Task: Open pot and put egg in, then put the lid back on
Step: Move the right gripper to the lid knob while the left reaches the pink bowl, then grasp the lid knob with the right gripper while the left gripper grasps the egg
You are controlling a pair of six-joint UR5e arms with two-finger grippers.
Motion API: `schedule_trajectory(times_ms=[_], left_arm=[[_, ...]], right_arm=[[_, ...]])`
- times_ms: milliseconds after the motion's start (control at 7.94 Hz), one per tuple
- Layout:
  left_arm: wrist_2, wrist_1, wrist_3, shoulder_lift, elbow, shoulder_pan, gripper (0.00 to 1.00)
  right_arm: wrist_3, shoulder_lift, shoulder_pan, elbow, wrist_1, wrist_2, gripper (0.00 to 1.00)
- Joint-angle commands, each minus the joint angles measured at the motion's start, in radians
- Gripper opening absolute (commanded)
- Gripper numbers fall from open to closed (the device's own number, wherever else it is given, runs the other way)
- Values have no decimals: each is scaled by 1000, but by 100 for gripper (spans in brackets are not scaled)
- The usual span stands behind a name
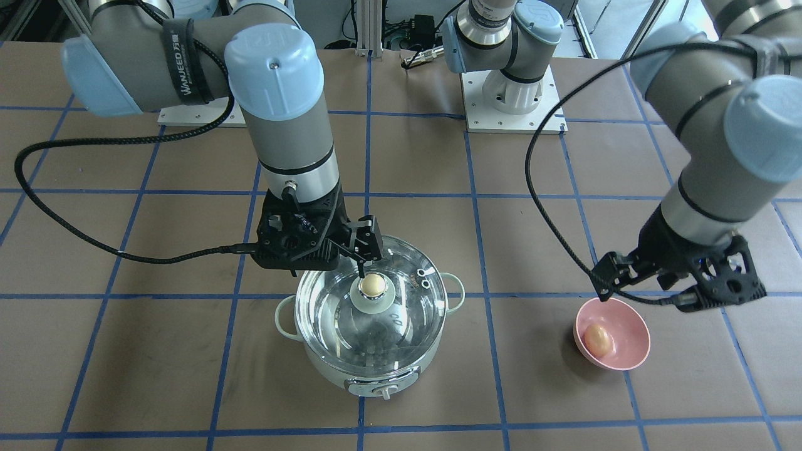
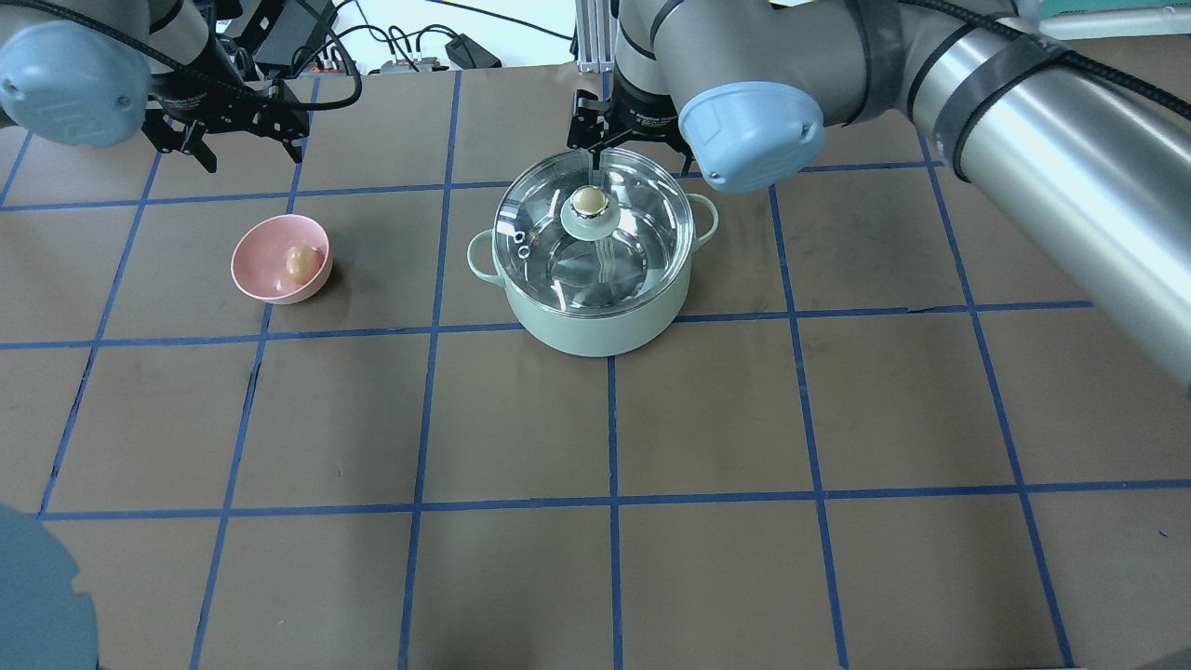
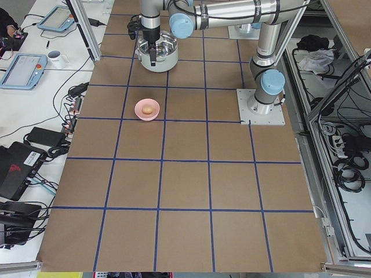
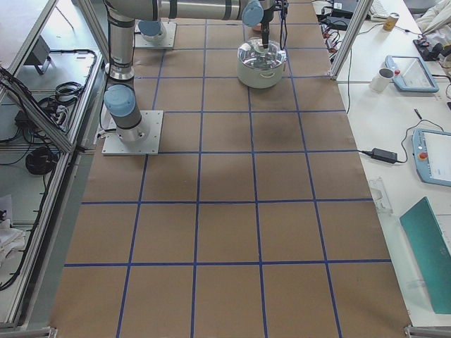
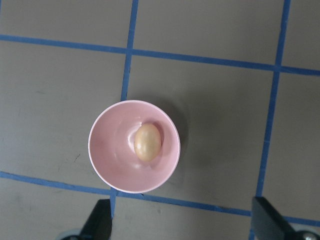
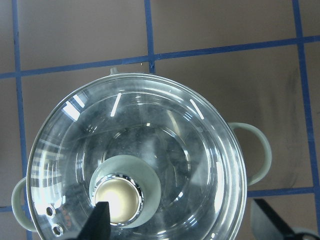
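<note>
Right hand (image 1: 366,254), spread, is hovering over the lid (image 1: 382,316) on the pot (image 2: 595,326), seemingly poised to lift it. Left hand (image 1: 645,285), spread, is hanging above the egg (image 5: 147,142) in a pink bowl (image 5: 107,150).

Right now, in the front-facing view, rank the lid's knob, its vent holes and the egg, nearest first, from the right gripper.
1. Lid's knob, just below the right gripper.
2. Vent holes, at the rim of the lid.
3. Egg, across the table in the pink bowl.
</note>
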Motion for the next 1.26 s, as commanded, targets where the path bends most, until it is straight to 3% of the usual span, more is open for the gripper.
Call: schedule_trajectory(times_ms=[0,252,504,1134], left_arm=[[-2,191,78,-152,-8,12,100],[-6,193,170,-182,-53,74,100],[-145,211,181,-186,-117,149,100],[-85,218,213,-229,-137,148,100]], right_arm=[[34,72,14,-19,-20,0,100],[95,111,14,-53,-20,54,100],[95,120,15,-54,-18,59,100],[97,134,26,-54,-10,78,100]])
